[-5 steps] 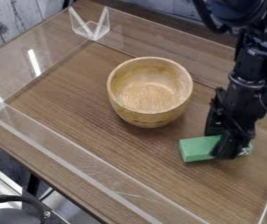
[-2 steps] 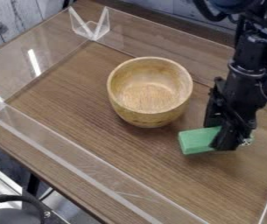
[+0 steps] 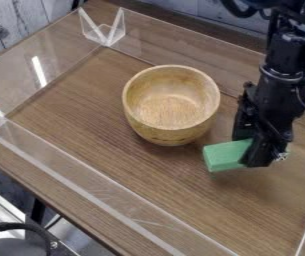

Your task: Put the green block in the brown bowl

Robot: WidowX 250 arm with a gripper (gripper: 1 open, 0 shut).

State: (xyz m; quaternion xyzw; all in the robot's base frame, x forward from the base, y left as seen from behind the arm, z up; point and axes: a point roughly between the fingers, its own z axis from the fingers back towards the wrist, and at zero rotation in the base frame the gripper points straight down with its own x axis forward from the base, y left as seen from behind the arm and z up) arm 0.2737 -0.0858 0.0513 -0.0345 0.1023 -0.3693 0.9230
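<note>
The green block (image 3: 226, 156) hangs a little above the wooden table, to the right of the brown bowl (image 3: 172, 102) and near its front edge. My gripper (image 3: 259, 152) is shut on the block's right end, so only the left part of the bar shows. The black arm rises from it toward the top right. Pale inside and holding nothing, the bowl stands upright in the middle of the table.
Clear acrylic walls (image 3: 61, 150) edge the table (image 3: 75, 110) on the left and front. A small clear stand (image 3: 101, 28) sits at the back left corner.
The gripper has lifted the green block off the table and carried it slightly up; the bowl has not moved.
</note>
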